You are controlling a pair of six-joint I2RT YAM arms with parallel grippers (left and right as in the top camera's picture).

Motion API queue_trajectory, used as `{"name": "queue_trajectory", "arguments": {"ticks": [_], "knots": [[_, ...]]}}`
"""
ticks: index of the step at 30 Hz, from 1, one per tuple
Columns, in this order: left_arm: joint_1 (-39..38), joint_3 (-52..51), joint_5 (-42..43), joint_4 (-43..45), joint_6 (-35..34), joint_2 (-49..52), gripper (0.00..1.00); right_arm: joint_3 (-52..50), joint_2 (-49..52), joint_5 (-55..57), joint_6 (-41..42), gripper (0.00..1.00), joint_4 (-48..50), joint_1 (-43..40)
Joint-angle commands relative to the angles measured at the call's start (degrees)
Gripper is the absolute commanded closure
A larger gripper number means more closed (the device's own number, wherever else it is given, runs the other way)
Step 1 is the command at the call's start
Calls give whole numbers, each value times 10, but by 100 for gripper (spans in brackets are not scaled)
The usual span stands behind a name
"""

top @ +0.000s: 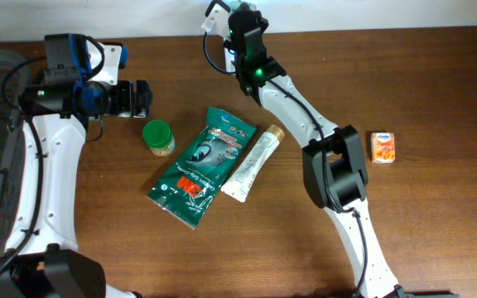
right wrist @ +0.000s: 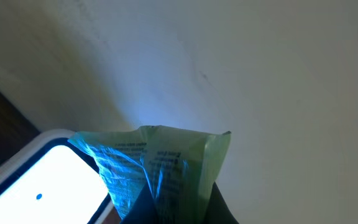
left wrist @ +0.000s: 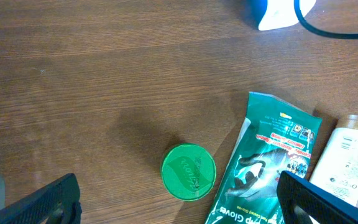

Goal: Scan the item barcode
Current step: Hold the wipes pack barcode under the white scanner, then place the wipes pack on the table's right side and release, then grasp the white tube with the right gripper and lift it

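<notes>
In the right wrist view, closest to the lens, my right gripper is clamped tight on a crumpled green packet. Its print is washed in blue light and too blurred to read. Just beside it glows the white scanner, cut off by the frame's corner. A pale wall fills the rest.

In the left wrist view, my left gripper hangs spread wide with nothing in it, and only its dark fingers show at the bottom corners. Between them on the wooden table stands a green-lidded jar, its contents hidden. Near it lie a glove packet and a gold-capped tube, both cropped.

From overhead, my right arm reaches to the table's far edge, where I can't make out the held packet. A small orange box sits well apart from the other items.
</notes>
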Motion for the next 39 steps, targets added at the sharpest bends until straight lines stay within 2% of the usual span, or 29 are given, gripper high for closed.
{"name": "queue_trajectory", "arguments": {"ticks": [1,2,4,7,10,13,15,17,21,24,26,27,28,29,31,32,33,34,35,36,37,39], "knots": [[3,3,2,1,9,-4,1,12,-69,14,92,96,-33,18],[3,3,2,1,9,-4,1,12,-96,13,129,96,-63,22],[3,3,2,1,9,-4,1,12,-160,13,254,96,-163,29],[3,3,2,1,9,-4,1,12,-268,-4,477,96,-385,25],[3,3,2,1,9,-4,1,12,-346,-28,610,96,-633,-2],[3,3,2,1,9,-4,1,10,-352,-84,681,96,-806,-64],[3,3,2,1,9,-4,1,-26,-337,-146,689,96,-885,-132],[3,3,2,1,9,-4,1,-95,-332,-160,689,96,-892,-175],[3,3,2,1,9,-4,1,-316,-331,-160,688,96,-790,-238],[3,3,2,1,9,-4,1,-418,-331,-153,689,96,-694,-287],[3,3,2,1,9,-4,1,-436,-331,-158,688,96,-685,-316],[3,3,2,1,9,-4,1,-430,-332,-184,661,77,-691,-325],[3,3,2,1,9,-4,1,-403,-332,-226,626,51,-713,-327],[3,3,2,1,9,-4,1,-354,-332,-243,623,45,-753,-327],[3,3,2,1,9,-4,1,-243,-332,-400,554,45,-845,-308],[3,3,2,1,9,-4,1,-238,-332,-449,550,44,-858,-288],[3,3,2,1,9,-4,1,-243,-330,-461,553,37,-864,-261],[3,3,2,1,9,-4,1,-259,-330,-462,582,23,-859,-230],[3,3,2,1,9,-4,1,-280,-330,-463,605,21,-841,-194],[3,3,2,1,9,-4,1,-296,-330,-462,610,2,-830,-165],[3,3,2,1,9,-4,1,-336,-330,-462,662,2,-801,-113],[3,3,2,1,9,-4,1,-385,-330,-463,763,1,-753,-73]]}}
